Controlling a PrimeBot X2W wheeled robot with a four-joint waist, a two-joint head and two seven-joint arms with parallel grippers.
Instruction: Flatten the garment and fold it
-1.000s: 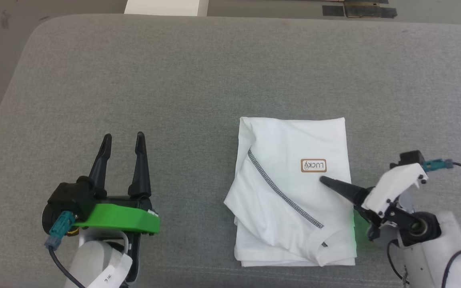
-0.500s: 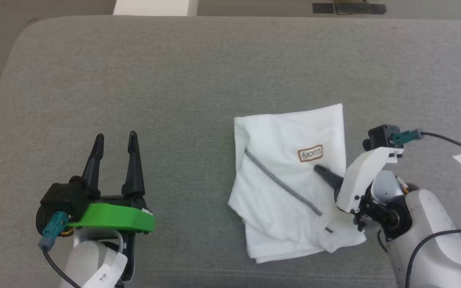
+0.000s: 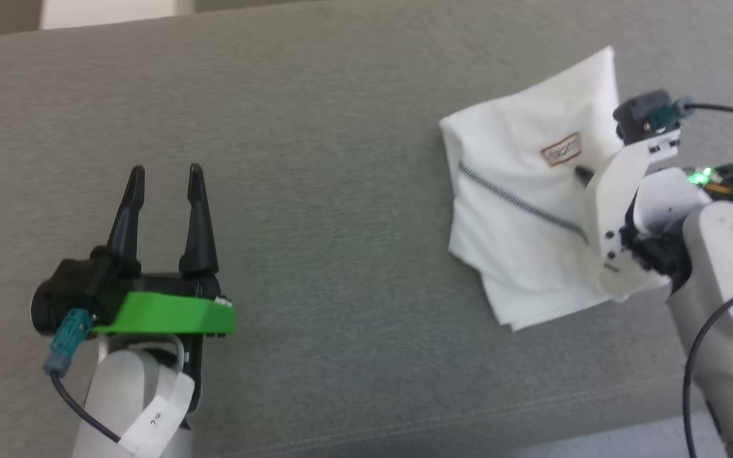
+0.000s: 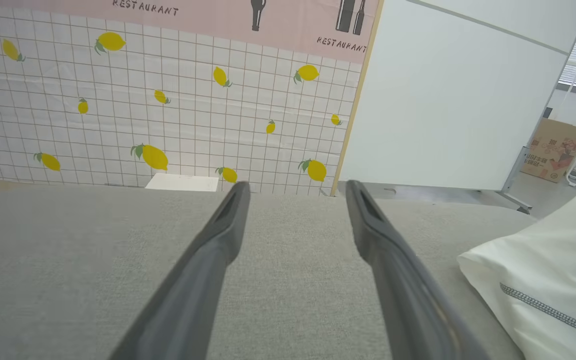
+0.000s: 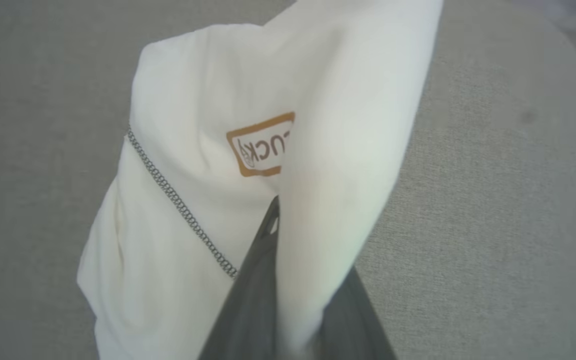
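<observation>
The garment (image 3: 519,216), a folded white T-shirt with a dark zigzag seam and a brown label, lies tilted at the far right of the grey padded table (image 3: 315,159). My right gripper (image 3: 583,173) is shut on its right side. In the right wrist view the garment (image 5: 193,150) drapes over the right gripper (image 5: 288,215), and a fold of cloth is pinched between the dark fingers (image 5: 253,280). My left gripper (image 3: 166,170) rests open at the near left, well away from the cloth. Between the fingers of the left gripper (image 4: 296,185) there is nothing, and the garment (image 4: 533,295) shows at the right edge.
A white box (image 3: 105,9) stands beyond the table's far edge; the left wrist view also catches the box (image 4: 182,182) against a lemon-patterned wall. A cardboard carton (image 4: 553,150) sits on the floor at the far right. The table's near edge lies just below the garment.
My right gripper has shut on the garment's right side and pulled it up and away to the right, tilting the folded cloth. The head camera has also turned. The left gripper stays open.
</observation>
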